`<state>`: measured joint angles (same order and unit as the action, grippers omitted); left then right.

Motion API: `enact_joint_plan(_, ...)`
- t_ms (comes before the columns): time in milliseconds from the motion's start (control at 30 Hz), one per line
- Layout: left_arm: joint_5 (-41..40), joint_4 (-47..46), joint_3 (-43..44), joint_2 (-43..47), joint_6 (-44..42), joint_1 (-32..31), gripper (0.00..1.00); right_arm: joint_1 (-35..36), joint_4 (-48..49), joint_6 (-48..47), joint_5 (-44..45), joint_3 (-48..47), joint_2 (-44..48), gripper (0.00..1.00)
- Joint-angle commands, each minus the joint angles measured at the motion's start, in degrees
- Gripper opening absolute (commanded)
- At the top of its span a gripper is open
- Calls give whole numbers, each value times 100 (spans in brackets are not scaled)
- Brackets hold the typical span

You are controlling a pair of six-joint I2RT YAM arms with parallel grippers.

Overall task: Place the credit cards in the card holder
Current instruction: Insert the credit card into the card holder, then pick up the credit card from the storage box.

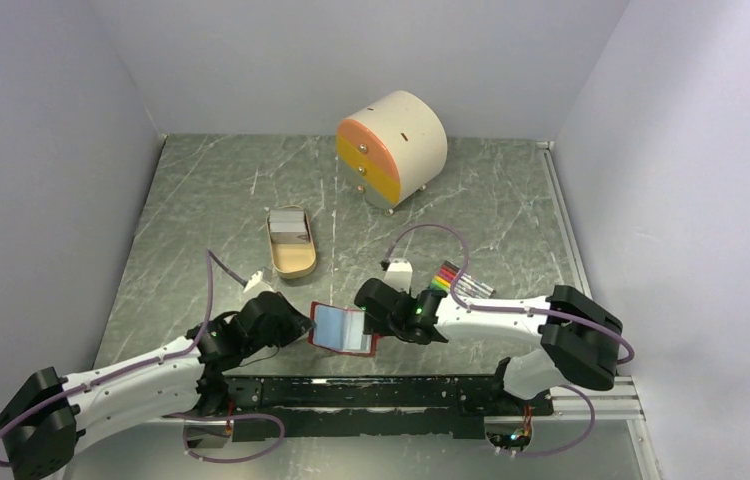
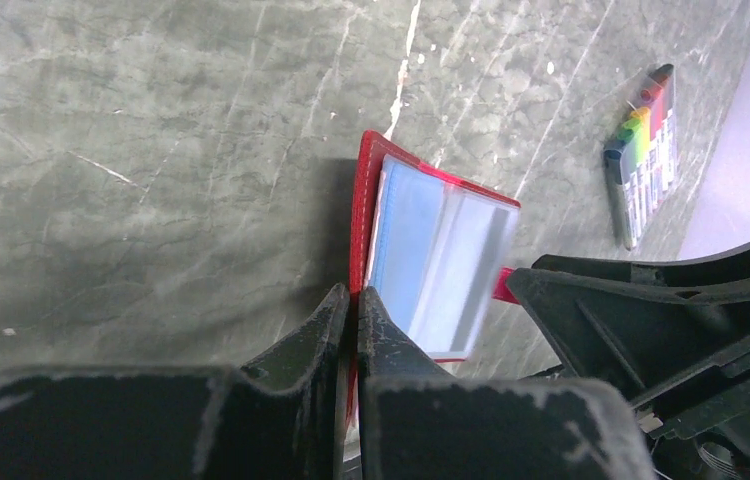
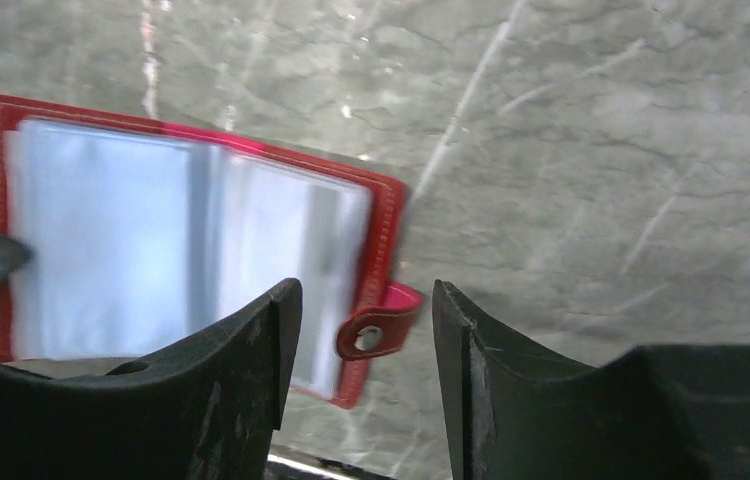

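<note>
The card holder (image 1: pixel 341 328), a red wallet, is open with pale blue pockets showing, just above the table between both grippers. My left gripper (image 1: pixel 301 326) is shut on its left red cover edge, as the left wrist view shows (image 2: pixel 354 295); the card holder (image 2: pixel 431 260) stands out beyond the fingers. My right gripper (image 1: pixel 373 305) is open at the card holder's right edge. In the right wrist view the gripper (image 3: pixel 363 290) has the snap tab (image 3: pixel 376 325) between its fingers, untouched. Silver-grey credit cards (image 1: pixel 289 226) lie in the tan oval tray (image 1: pixel 295 264).
A bundle of rainbow-coloured sticks (image 1: pixel 448 275) lies right of the right gripper and shows in the left wrist view (image 2: pixel 641 150). A round cream drawer box (image 1: pixel 391 148) with orange and yellow fronts stands at the back. A black rail (image 1: pixel 391 395) runs along the near edge.
</note>
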<state>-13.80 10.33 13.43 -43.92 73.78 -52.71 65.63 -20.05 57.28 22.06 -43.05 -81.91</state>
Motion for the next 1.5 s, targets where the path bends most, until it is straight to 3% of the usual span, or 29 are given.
enact_joint_plan(0,-220,259,75,-7,92,-20,9,-79,-19,-215,7,135,159,54)
enact_joint_plan(267,-386,592,71,99,256,-28,9,-496,825,-1312,-628,-27,395,55)
enact_joint_plan(433,-444,700,90,217,255,-29,9,-1094,1963,-2644,-1848,-76,423,57)
enact_joint_plan(533,-559,970,190,263,283,-29,9,-1313,2085,-3529,-2268,-704,-93,58)
enact_joint_plan(633,-629,1127,193,410,301,-29,9,-1348,1973,-4311,-2144,-1337,-622,59)
enact_joint_plan(867,-735,1435,147,749,425,-29,9,-1429,3246,-6155,-2371,-1910,-1453,64)
enact_joint_plan(967,-777,1566,183,829,457,-29,9,-1439,2976,-6856,-2470,-2591,-2045,67)
enact_joint_plan(1167,-782,1706,145,1035,492,-29,9,-1439,2858,-7786,-2490,-3518,-2987,68)
enact_joint_plan(1467,-834,1915,204,1231,488,-30,9,-1377,3048,-8978,-2580,-4187,-3938,68)
